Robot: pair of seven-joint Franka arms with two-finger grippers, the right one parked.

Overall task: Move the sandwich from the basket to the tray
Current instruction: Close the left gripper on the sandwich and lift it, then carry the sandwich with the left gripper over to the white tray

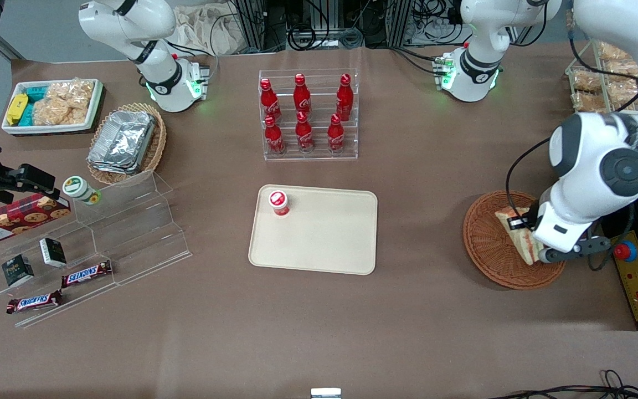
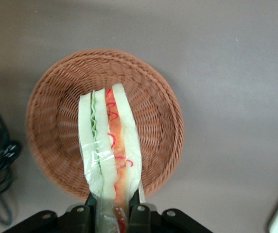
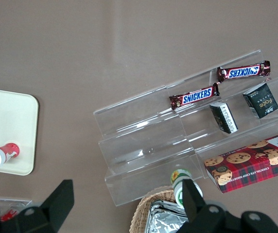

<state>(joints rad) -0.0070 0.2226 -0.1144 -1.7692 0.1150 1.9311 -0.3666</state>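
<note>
My left gripper (image 1: 524,233) is shut on the sandwich (image 1: 510,230), over the reddish-brown wicker basket (image 1: 488,255) at the working arm's end of the table. In the left wrist view the wrapped wedge (image 2: 111,145) sticks out from between the two fingers (image 2: 138,213), its green and red filling edge facing the camera, with the basket (image 2: 56,126) below it. Whether the sandwich still touches the weave I cannot tell. The cream tray (image 1: 324,238) lies flat at the table's middle, and its corner shows in the right wrist view (image 3: 8,116).
A small red-capped bottle (image 1: 278,202) stands on the tray's corner. A clear rack of red bottles (image 1: 309,113) stands farther from the front camera than the tray. A yellow control box (image 1: 637,277) lies beside the basket. A clear stepped shelf (image 1: 103,233) with snacks is toward the parked arm's end.
</note>
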